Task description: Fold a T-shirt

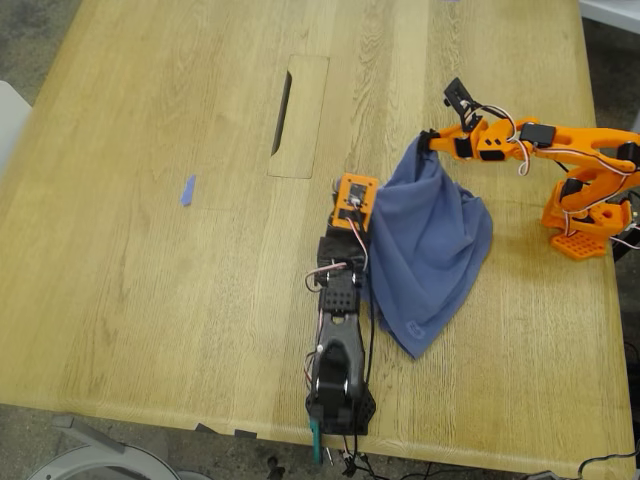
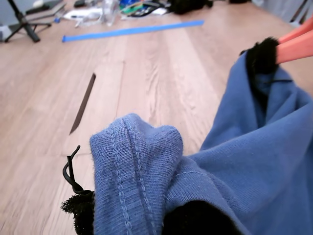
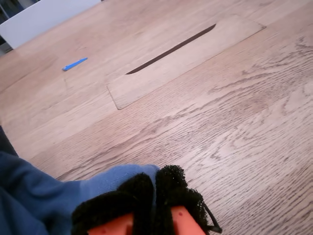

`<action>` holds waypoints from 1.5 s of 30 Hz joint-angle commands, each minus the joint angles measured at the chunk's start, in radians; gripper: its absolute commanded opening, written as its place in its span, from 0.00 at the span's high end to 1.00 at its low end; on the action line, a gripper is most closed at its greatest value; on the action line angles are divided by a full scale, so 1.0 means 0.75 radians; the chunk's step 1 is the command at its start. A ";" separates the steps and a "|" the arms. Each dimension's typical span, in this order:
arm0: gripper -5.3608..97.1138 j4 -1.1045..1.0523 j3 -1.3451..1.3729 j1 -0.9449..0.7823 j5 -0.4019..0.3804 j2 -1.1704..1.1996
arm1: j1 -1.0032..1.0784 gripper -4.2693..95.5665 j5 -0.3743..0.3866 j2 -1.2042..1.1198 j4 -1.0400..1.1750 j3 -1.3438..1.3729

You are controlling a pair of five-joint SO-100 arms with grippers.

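Observation:
The slate-blue T-shirt [image 1: 430, 250] hangs bunched between the two arms, its lower part lying on the table; its print is hidden. My first gripper [image 1: 372, 212], on the black arm at the exterior view's middle, is shut on a hemmed edge of the shirt [image 2: 137, 161], with its black pads [image 2: 80, 210] at the fabric. My second gripper [image 1: 428, 140], on the orange arm at the exterior view's right, is shut on another part of the shirt [image 3: 112, 178] and holds it above the table. Its padded fingertips [image 3: 171, 188] pinch the cloth. It also shows in the first wrist view [image 2: 266, 54].
A rectangular hatch with a dark slot [image 1: 298, 115] is set in the wooden table [image 1: 150, 300] beyond the arms. A small blue scrap [image 1: 187, 190] lies at the exterior view's left. The orange arm's base [image 1: 585, 215] stands near the right edge. A blue tape line [image 2: 132, 31] and clutter lie far off.

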 commanded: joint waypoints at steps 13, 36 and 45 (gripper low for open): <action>0.95 -0.299 -0.323 -0.223 0.000 -0.430 | 0.160 0.95 -0.012 -0.560 -0.299 -0.409; 0.95 -0.311 -0.967 -0.503 -0.004 -1.141 | 0.368 0.95 -0.008 -1.614 -0.139 -1.702; 0.95 -0.282 -1.262 -0.579 -0.004 -1.405 | 0.411 0.95 -0.006 -2.045 0.008 -2.303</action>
